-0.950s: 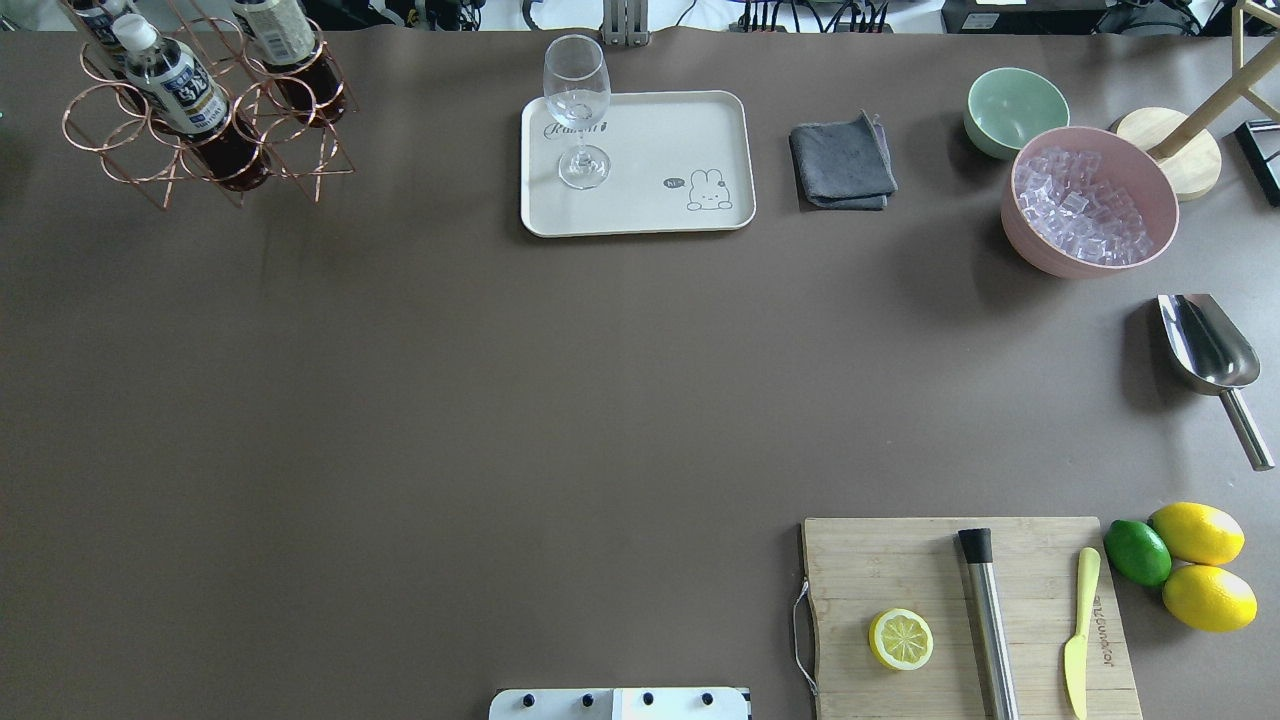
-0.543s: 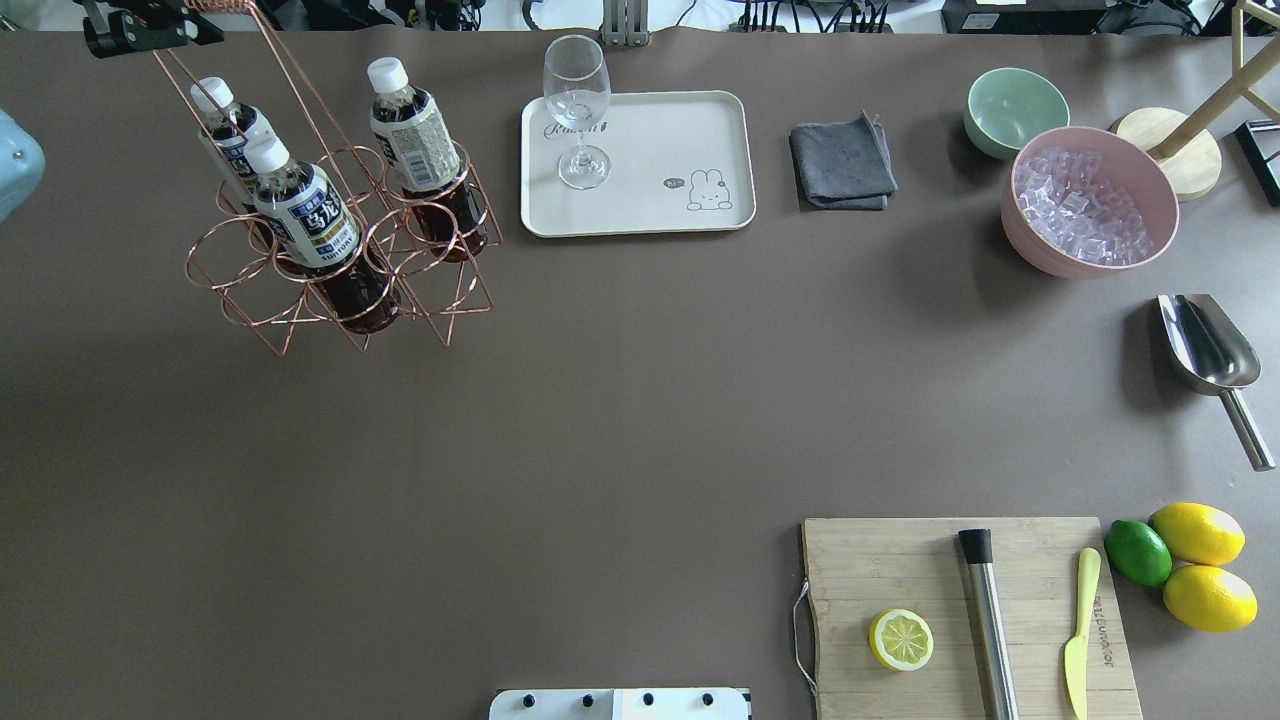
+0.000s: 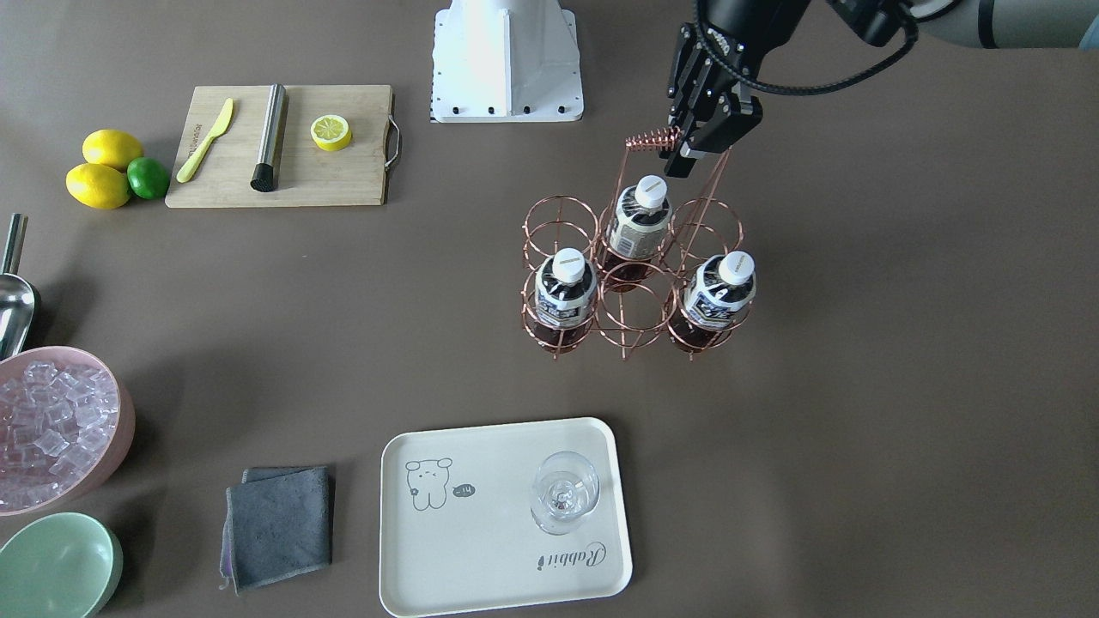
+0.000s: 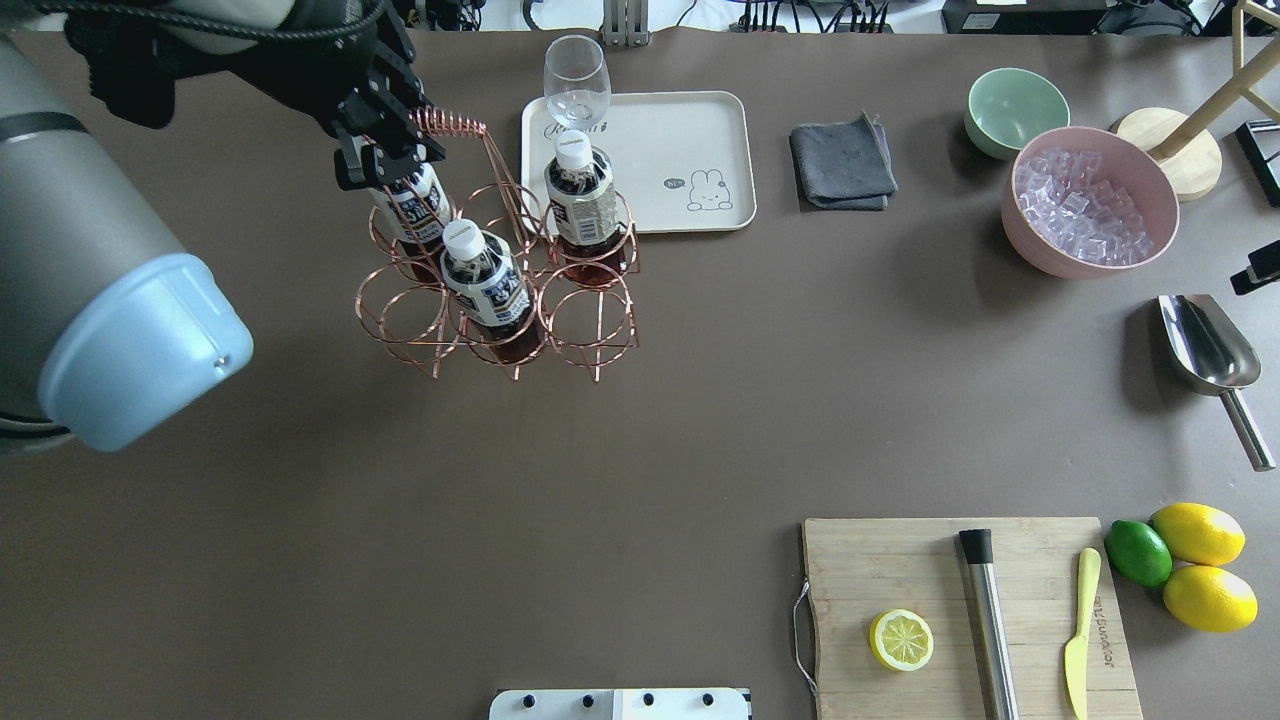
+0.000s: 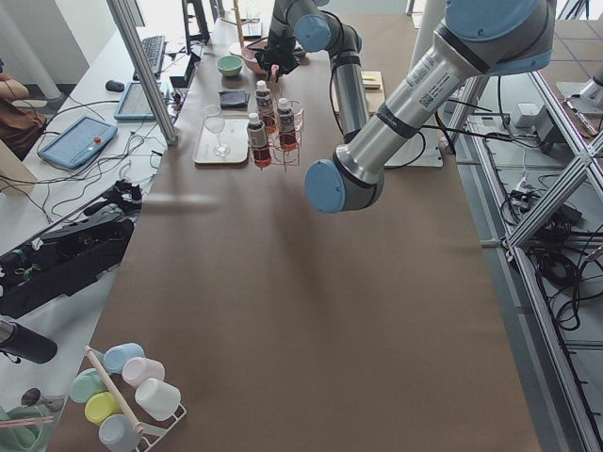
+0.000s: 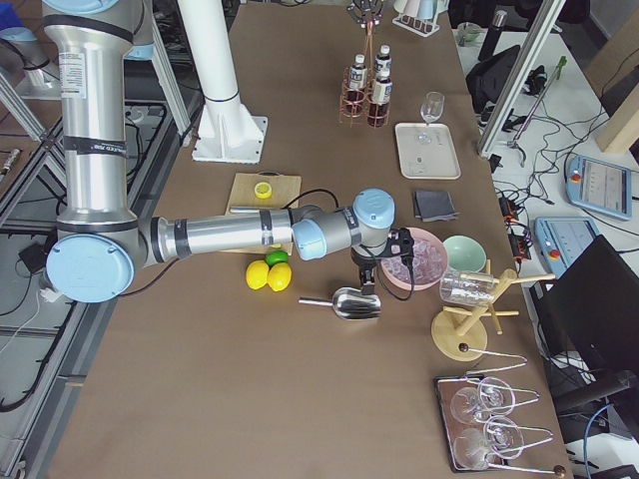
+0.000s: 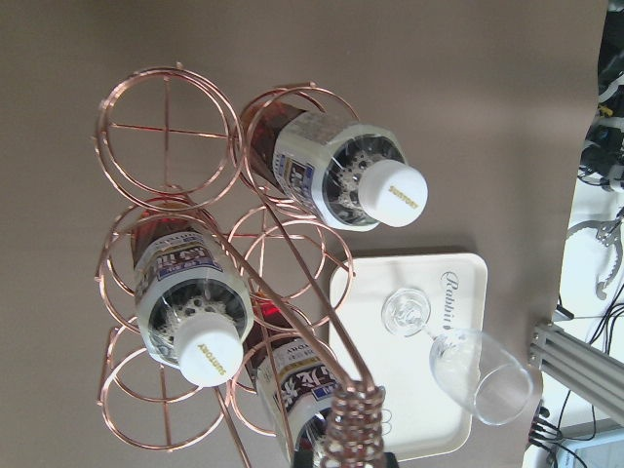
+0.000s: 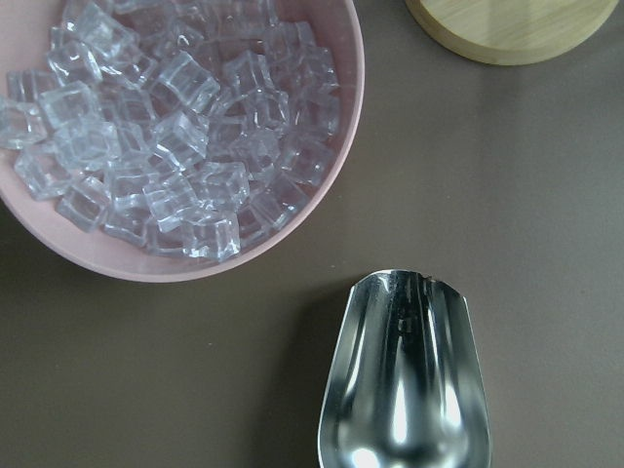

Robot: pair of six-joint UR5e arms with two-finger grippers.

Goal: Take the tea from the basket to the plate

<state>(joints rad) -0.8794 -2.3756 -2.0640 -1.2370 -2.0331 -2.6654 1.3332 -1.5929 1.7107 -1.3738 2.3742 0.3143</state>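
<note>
A copper wire basket (image 4: 500, 300) holds three tea bottles (image 4: 487, 285) (image 4: 578, 195) (image 4: 412, 208), all upright with white caps. My left gripper (image 4: 395, 150) is shut on the basket's coiled handle (image 4: 450, 125), above the bottles. I cannot tell whether the basket rests on the table. The front view shows the gripper (image 3: 689, 146), the basket (image 3: 631, 313) and the cream plate (image 3: 481, 549). The plate (image 4: 680, 140) lies just right of the basket and carries a clear glass (image 4: 577, 85). My right gripper (image 6: 364, 277) hovers over a metal scoop (image 8: 405, 390); its fingers show in the right view.
A grey cloth (image 4: 842, 165), a green bowl (image 4: 1015, 108) and a pink bowl of ice (image 4: 1090, 205) sit right of the plate. The scoop (image 4: 1210, 355) lies at the right edge. A wooden board (image 4: 960, 615) with a lemon half, muddler and knife, and whole citrus (image 4: 1195, 565), are near right.
The basket with its three bottles has moved from the far left corner to beside the plate. My left arm has come into the overhead view with it.
</note>
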